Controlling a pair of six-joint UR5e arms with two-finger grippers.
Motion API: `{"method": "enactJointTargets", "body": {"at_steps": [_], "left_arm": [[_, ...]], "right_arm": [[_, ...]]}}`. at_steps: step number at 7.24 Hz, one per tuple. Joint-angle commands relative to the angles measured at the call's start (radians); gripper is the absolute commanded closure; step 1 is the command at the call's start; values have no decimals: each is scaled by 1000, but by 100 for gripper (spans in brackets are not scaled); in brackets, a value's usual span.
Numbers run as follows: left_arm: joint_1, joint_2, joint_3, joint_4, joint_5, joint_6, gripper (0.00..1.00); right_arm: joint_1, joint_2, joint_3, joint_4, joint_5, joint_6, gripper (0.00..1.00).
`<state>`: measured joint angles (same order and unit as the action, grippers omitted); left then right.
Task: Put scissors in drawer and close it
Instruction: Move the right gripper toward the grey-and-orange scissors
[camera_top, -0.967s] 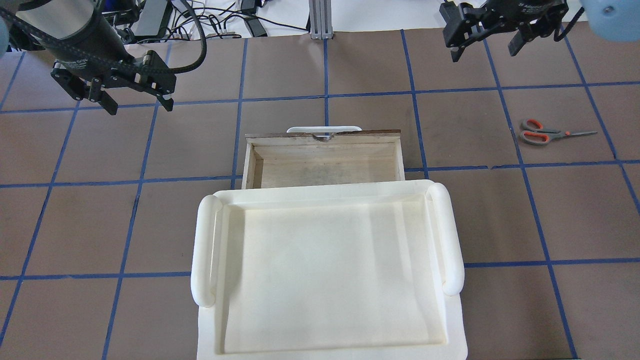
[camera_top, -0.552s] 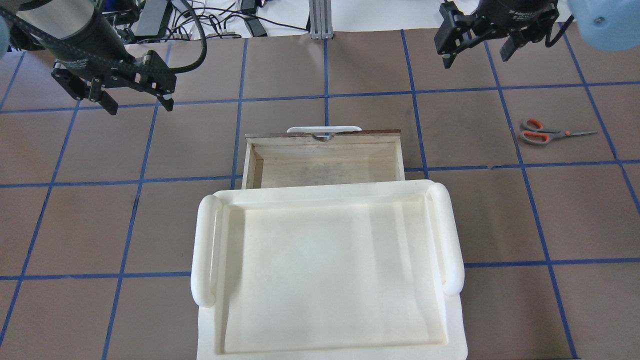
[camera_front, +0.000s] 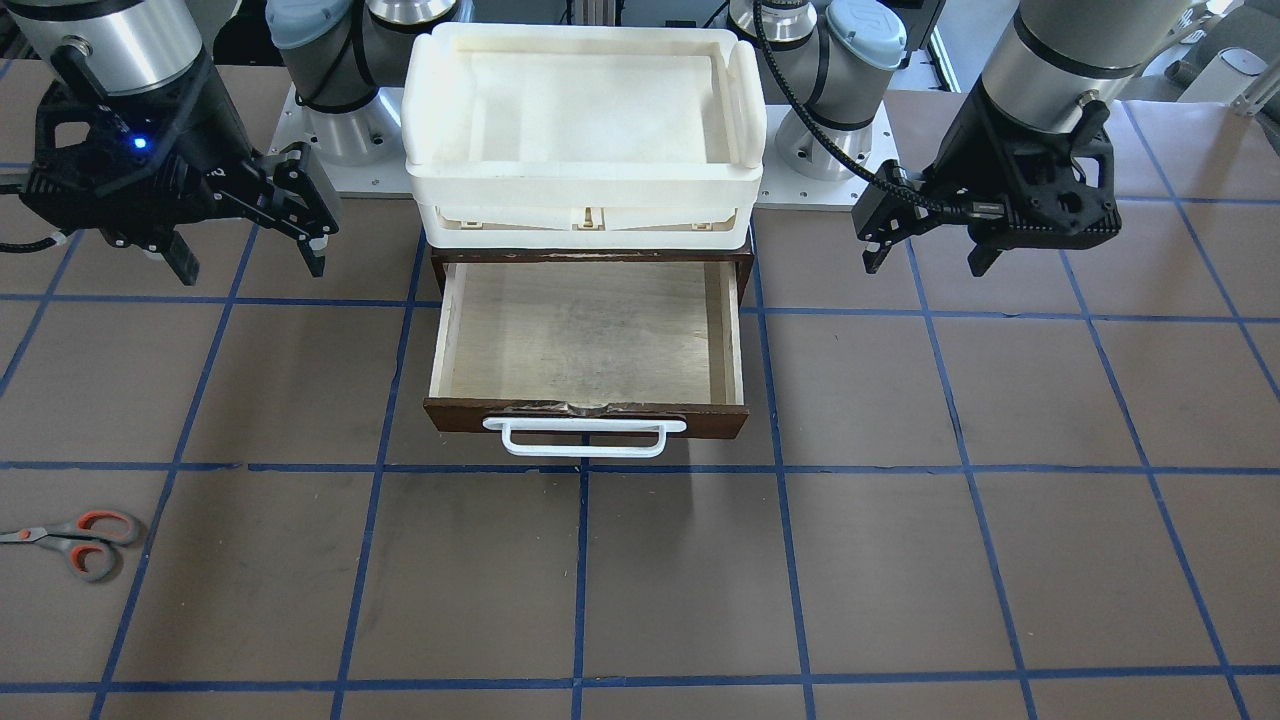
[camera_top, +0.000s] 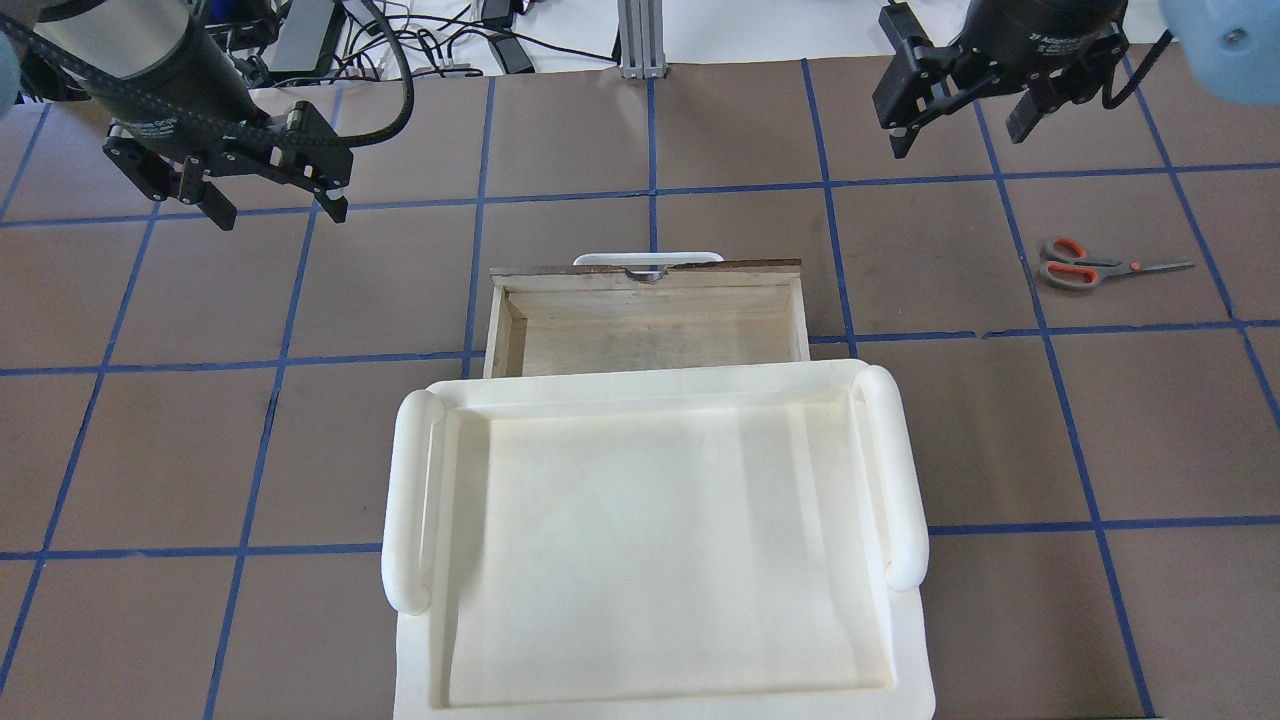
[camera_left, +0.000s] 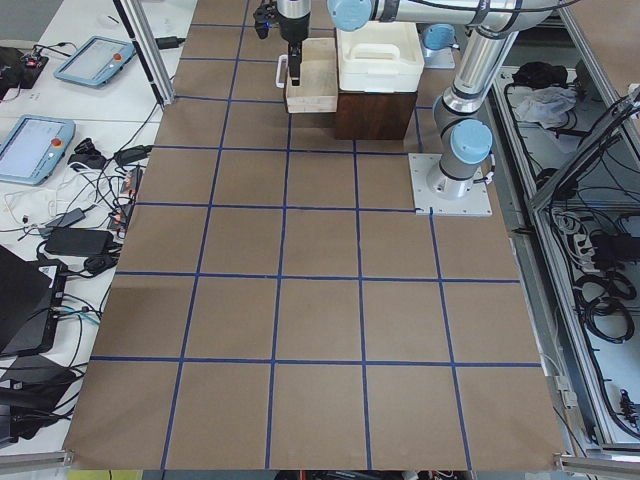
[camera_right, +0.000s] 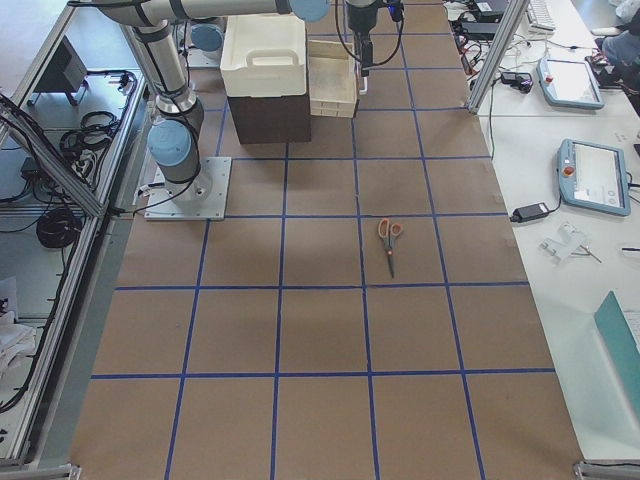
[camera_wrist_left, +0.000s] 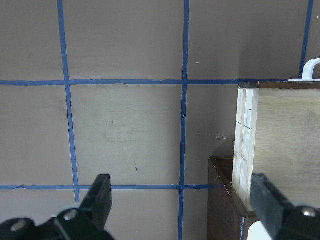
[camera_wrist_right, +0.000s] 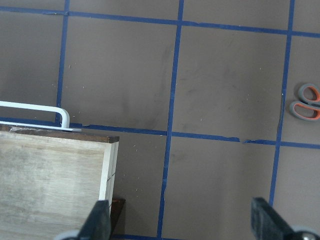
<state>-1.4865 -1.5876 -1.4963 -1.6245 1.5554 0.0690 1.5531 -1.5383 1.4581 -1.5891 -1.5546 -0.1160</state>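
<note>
Pale plywood floor of the drawer (camera_top: 650, 335) is bare, so nothing has gone in yet. The drawer sits pulled out from under the cream tray (camera_top: 650, 560), its white bar handle (camera_front: 585, 438) on the side facing away from me, and there is plenty of opening to drop into. The scissors (camera_top: 1085, 268) lie flat and closed on the brown mat (camera_top: 200, 450), on my right and well apart from the drawer. Their loops point toward the drawer and the blade tips point outward. My right gripper (camera_top: 957, 138) hangs in the air past the drawer front and short of the scissors, fingers (camera_wrist_right: 99, 221) spread wide with nothing between them. Its wrist view has the scissor loops at the right edge and the drawer corner at lower left, so I'm between the two, not over the target. My left gripper (camera_top: 280, 213) hovers off the drawer's left side, also spread and empty, and its wrist view shows the drawer's left corner. My read is that none of the steps are done. Left to do: get the right gripper over the scissors, come down, pinch, lift, carry across, release inside, then push the front shut. The pick off the flat mat looks like the fiddly bit, since the thing is thin and low. For the close, the left looks well placed.
</note>
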Motion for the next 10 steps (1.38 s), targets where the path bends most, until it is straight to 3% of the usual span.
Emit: {"method": "enactJointTargets", "body": {"at_steps": [1, 4, 6, 10], "left_arm": [[0, 0, 1, 0, 0, 0, 0], [0, 1, 1, -2, 0, 0, 0], [0, 1, 1, 0, 0, 0, 0], [0, 1, 1, -2, 0, 0, 0]], "right_arm": [[-7, -12, -1, 31, 8, -4, 0], [-7, -19, -1, 21, -2, -36, 0], [-10, -17, 2, -34, -5, -161, 0], [-10, -17, 4, -22, -9, -159, 0]]}}
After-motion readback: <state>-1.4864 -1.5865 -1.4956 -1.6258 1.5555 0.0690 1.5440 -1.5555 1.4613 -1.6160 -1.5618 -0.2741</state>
